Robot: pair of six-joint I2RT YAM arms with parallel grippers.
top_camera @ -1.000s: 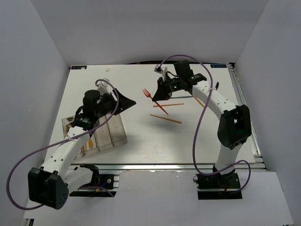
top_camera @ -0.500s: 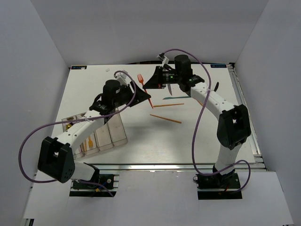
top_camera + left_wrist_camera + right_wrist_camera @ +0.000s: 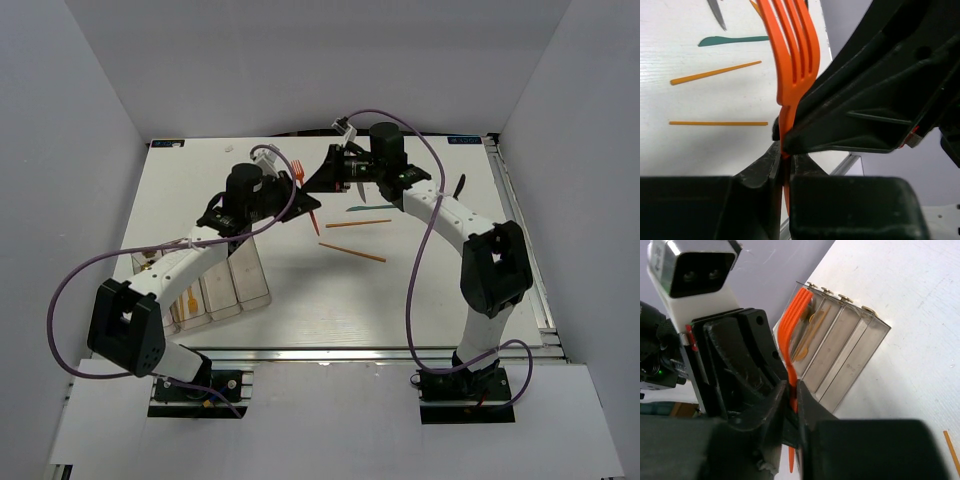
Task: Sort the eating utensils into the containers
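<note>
Orange fork (image 3: 792, 55) is pinched from both sides at once! The left end effector (image 3: 784, 165) is clamped on its handle, the right end effector (image 3: 792, 397) is closed on it too, tines sticking out past both. Two orange sticks (image 3: 715, 73) and a teal piece (image 3: 735, 40) lie on the counter (image 3: 400, 290) near them. The clear bins (image 3: 850, 355) stand side by side.

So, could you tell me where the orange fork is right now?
In the top view, the orange fork is held above the far middle of the table, gripped by both the left tool and the right tool.
</note>
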